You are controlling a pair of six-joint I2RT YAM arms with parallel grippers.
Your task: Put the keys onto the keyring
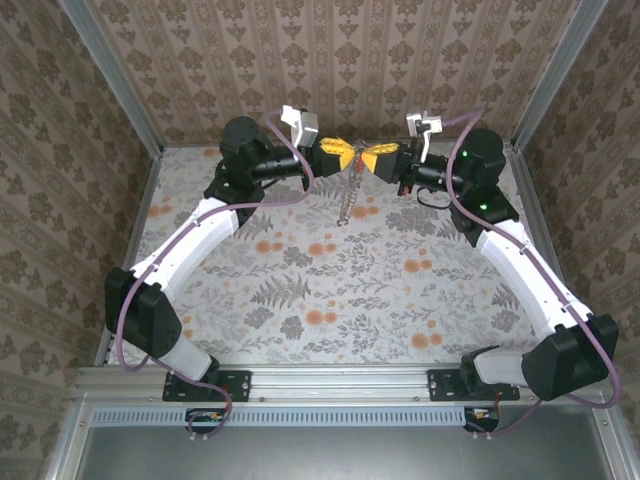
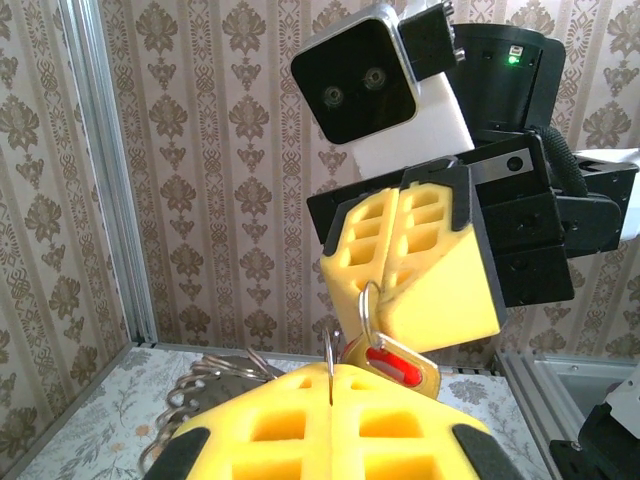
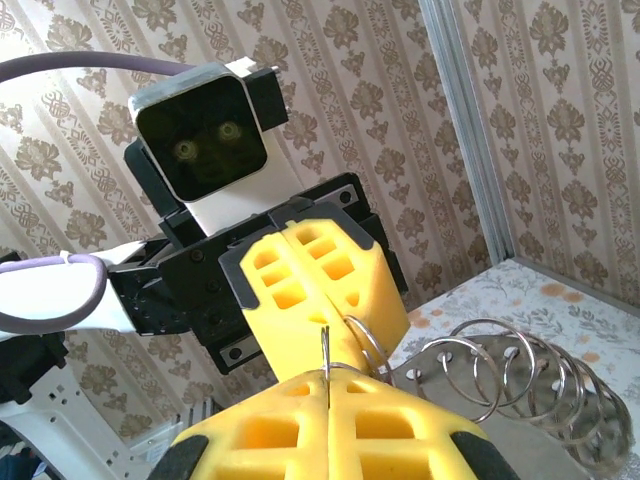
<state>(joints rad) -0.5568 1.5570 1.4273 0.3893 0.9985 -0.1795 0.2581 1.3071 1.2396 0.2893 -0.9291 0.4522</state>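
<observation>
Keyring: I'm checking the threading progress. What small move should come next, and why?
Likely nudge the right end effector toward the left end effector, feeding the red key onto the keyring: both are shut, tips close together, the key hangs at the ring between them.
</observation>
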